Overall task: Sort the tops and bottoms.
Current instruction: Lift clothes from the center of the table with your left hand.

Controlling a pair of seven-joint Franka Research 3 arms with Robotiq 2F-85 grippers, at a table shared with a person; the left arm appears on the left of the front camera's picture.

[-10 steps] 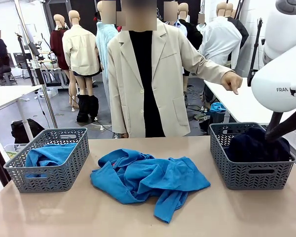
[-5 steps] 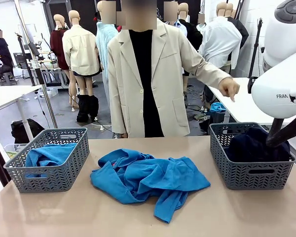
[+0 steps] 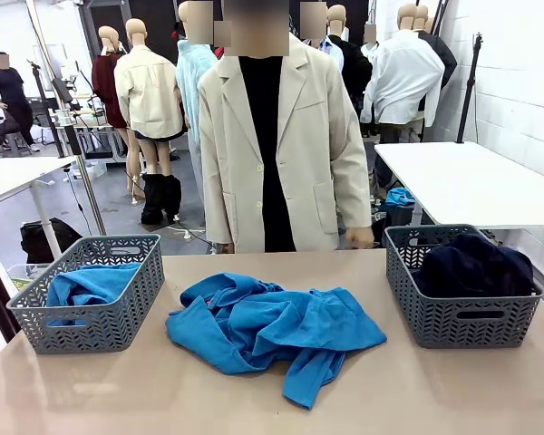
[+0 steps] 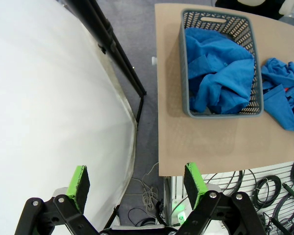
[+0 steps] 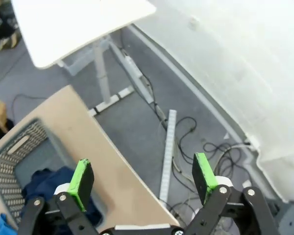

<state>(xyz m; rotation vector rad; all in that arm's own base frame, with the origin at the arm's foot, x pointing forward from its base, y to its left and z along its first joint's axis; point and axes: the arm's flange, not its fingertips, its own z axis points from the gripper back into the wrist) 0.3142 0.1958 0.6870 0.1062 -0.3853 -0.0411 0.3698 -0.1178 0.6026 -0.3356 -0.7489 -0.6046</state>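
Gaping empty, left gripper (image 4: 136, 172) and right gripper (image 5: 142, 165) hang seemingly off-table; tops (image 3: 272, 328) lie heaped.

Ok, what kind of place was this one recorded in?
Likely an indoor lab or workshop set up for sorting clothes: a tan table with a blue top between grey baskets, a white worktable behind, and loose cables on the floor.

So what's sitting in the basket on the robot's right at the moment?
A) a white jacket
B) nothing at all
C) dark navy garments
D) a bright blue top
C: the right basket holds dark navy bottoms, while a blue top lies loose on the table in the middle.
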